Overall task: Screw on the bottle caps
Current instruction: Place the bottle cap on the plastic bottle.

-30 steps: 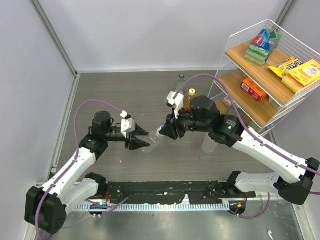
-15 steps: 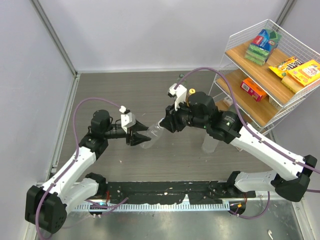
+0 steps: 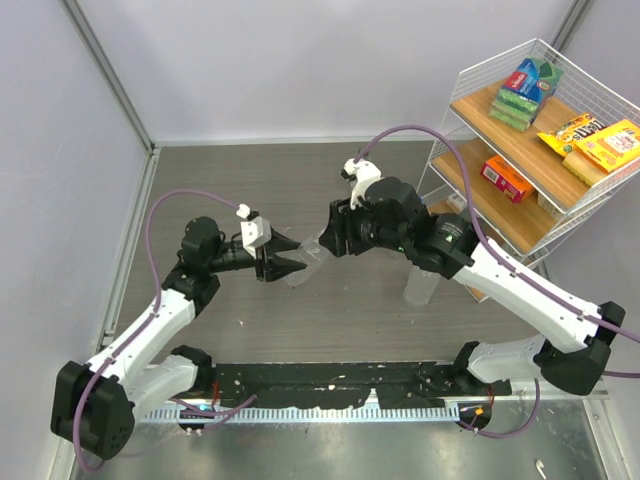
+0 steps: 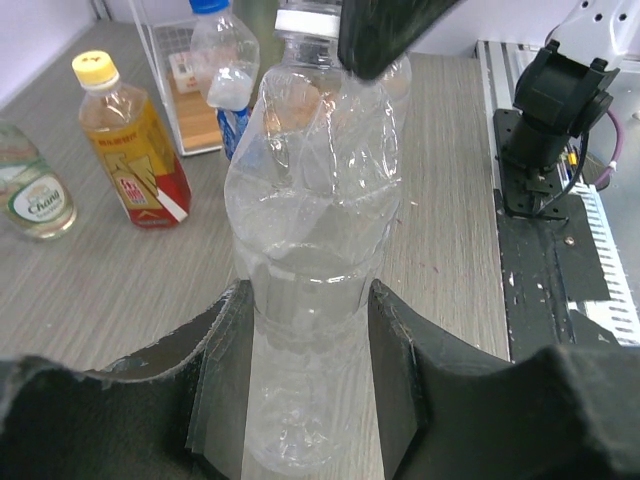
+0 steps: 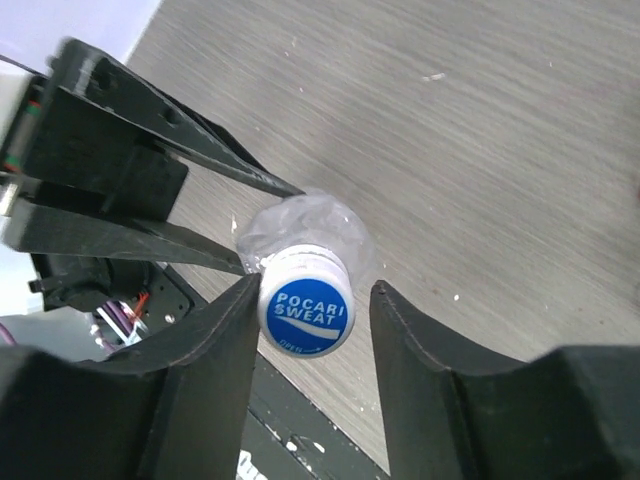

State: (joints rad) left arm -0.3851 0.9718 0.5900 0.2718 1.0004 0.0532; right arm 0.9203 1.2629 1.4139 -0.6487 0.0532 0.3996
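Four bottles are counted from the left wrist. One crumpled clear bottle (image 4: 315, 200) is clamped at its body by the left gripper (image 4: 312, 300) above mid-table (image 3: 250, 190). An amber bottle (image 4: 130, 160), a blue-labelled bottle (image 4: 222, 50) and a small clear bottle (image 4: 30, 195) are stood beyond it. Three caps are seen: a white-and-blue cap (image 5: 305, 310) on the held bottle, flanked by the slightly parted jaws of the right gripper (image 5: 315, 292), a yellow cap (image 4: 93, 67) and a blue cap (image 4: 210, 5). A wire rack (image 3: 478, 108) is placed far right.

The grey wood-grain table (image 3: 220, 190) carried a white wire rack (image 3: 478, 103) with wooden shelves along its right side. In the left wrist view, 3 bottles stood upright on the tabletop: an amber bottle (image 4: 130, 160) with a yellow cap (image 4: 93, 66) and red label, a green-labelled bottle (image 4: 35, 195) beside it, and a blue-capped bottle (image 4: 225, 70) near the rack.
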